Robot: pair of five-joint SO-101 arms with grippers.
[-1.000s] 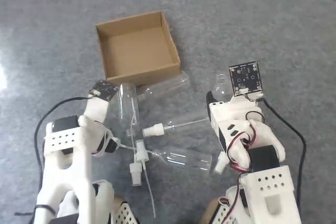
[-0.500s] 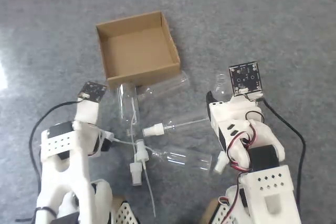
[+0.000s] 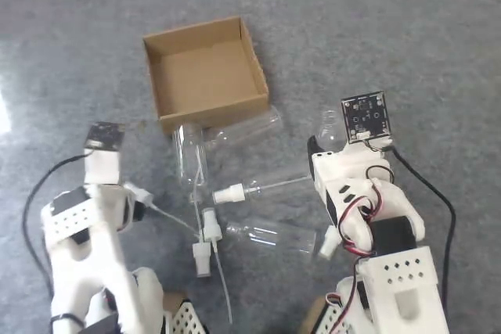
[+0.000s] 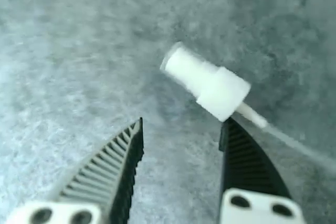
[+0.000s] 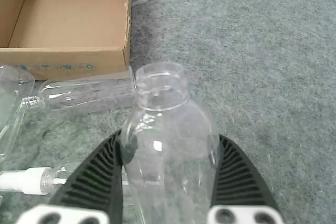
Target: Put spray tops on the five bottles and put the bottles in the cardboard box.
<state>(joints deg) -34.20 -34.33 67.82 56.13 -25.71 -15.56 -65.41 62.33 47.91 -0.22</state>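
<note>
Now, left side: left gripper (image 4: 184, 124) low over the grey mat (image 3: 407, 52), jaws spread wide, nothing pinched. A white spray top (image 4: 207, 85) lies just past the tips, its collar close to one finger, thin dip tube trailing off toward the bottle cluster. Right side: right gripper (image 5: 169, 145) clamped on the sides of a clear bottle (image 5: 163, 103), neck open, pointing up and away from the arms, to the right of the cardboard box (image 3: 211, 111). The box sits at the far part of the mat, open side up. Just in front of it are two bare bottles, a wall-side bottle (image 3: 246, 125) lying along the front wall and a corner bottle (image 3: 190, 158) lying end-on to it. Nearer the arms lies a fitted bottle (image 3: 266, 187) with a spray top on its neck. Closest in is a near bottle (image 3: 274, 236) on its side, with a second spray top (image 3: 210, 223) by its neck and a third spray top (image 3: 203, 260) just beside that.
</note>
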